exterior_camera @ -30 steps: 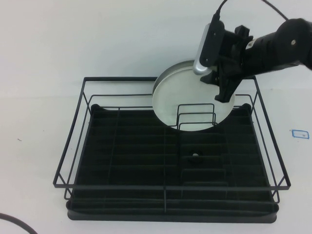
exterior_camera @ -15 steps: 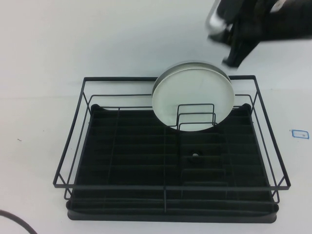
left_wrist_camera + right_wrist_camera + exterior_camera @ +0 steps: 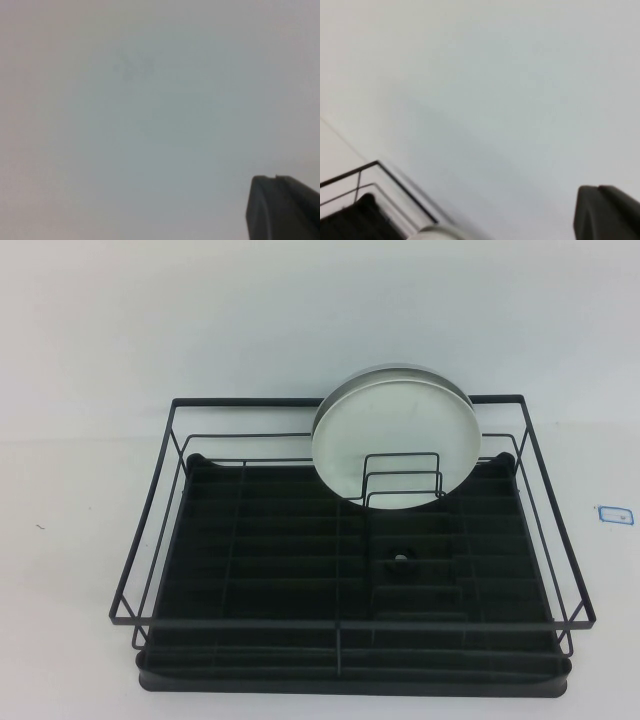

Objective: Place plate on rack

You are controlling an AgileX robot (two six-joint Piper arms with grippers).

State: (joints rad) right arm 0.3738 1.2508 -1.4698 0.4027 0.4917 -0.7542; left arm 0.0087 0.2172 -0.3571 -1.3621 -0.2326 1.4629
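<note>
The white plate [image 3: 395,440] stands on edge at the back right of the black wire rack [image 3: 160,490]. It leans on the rack's back rail, behind the upright wire dividers [image 3: 403,480]. Nothing holds it. Neither arm shows in the high view. A dark part of my left gripper [image 3: 285,210] shows in the left wrist view against the bare white wall. A dark part of my right gripper [image 3: 607,212] shows in the right wrist view, above the table beside a corner of the rack [image 3: 370,167] and a sliver of the plate's rim [image 3: 437,232].
The rack's black ribbed tray [image 3: 280,570] has a small round knob [image 3: 402,561] near its middle. A small blue-edged label [image 3: 615,512] lies on the white table to the right of the rack.
My right arm has drawn back from the plate, up and to the right, and has left the high view. The plate stays leaning in the rack.
</note>
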